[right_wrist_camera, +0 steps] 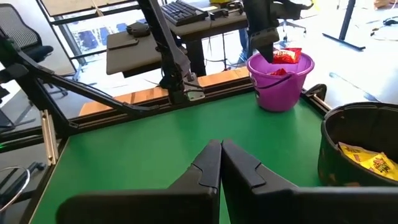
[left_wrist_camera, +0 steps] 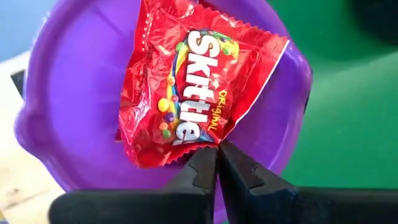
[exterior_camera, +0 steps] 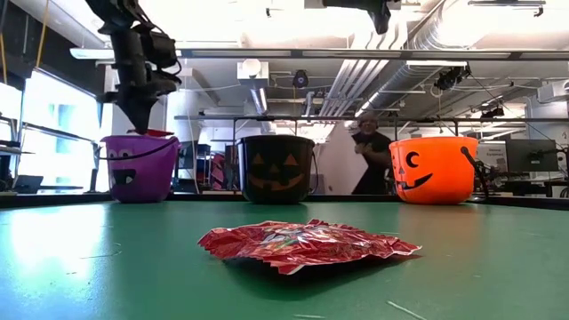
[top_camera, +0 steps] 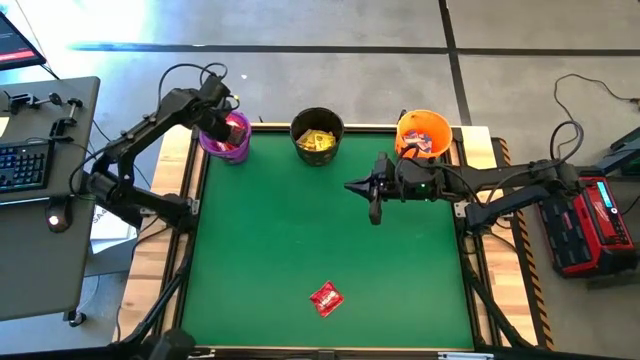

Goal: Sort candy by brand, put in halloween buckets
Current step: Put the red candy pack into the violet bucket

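A red Skittles packet is pinched by one corner in the left gripper, jaws clamped on it, directly over the purple bucket at the table's far left corner. A second red packet lies near the near edge, while the right gripper, fingers pressed together, is held above the mat beside the orange bucket.
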Action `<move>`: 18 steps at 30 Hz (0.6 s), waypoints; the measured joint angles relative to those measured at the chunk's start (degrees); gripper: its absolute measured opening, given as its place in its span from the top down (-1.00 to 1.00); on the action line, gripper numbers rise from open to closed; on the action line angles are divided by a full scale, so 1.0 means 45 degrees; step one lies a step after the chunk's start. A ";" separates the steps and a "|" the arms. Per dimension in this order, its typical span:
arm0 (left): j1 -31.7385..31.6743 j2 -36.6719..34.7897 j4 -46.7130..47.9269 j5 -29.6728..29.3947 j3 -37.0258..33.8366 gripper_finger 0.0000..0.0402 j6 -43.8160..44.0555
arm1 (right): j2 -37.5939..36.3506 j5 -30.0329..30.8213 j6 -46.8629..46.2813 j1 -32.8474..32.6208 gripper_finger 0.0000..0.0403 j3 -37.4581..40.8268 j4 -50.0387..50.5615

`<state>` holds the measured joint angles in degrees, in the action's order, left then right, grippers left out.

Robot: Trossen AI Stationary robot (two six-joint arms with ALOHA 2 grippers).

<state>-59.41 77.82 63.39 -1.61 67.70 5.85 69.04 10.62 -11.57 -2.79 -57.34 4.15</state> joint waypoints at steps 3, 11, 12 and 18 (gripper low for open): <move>0.0177 -0.0067 -0.0001 -0.0092 0.0000 0.88 -0.0504 | 0.0000 0.0022 0.0000 0.0000 1.00 -0.0001 0.0154; 0.0923 -0.1236 -0.0157 -0.0092 -0.0005 0.50 -0.0724 | 0.0000 0.0001 -0.0325 -0.0002 0.90 0.0000 0.0762; 0.1039 -0.1470 -0.0275 -0.0088 -0.0043 0.46 -0.0666 | 0.0000 -0.0002 -0.0325 0.0000 0.86 0.0000 0.0769; 0.2056 -0.3365 -0.1559 -0.0092 -0.0772 0.30 0.0538 | 0.0000 0.0000 -0.0418 -0.0027 0.58 0.0000 0.0765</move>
<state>-50.16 62.68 56.37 -2.02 64.23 8.28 69.04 10.62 -13.45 -2.91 -57.34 7.59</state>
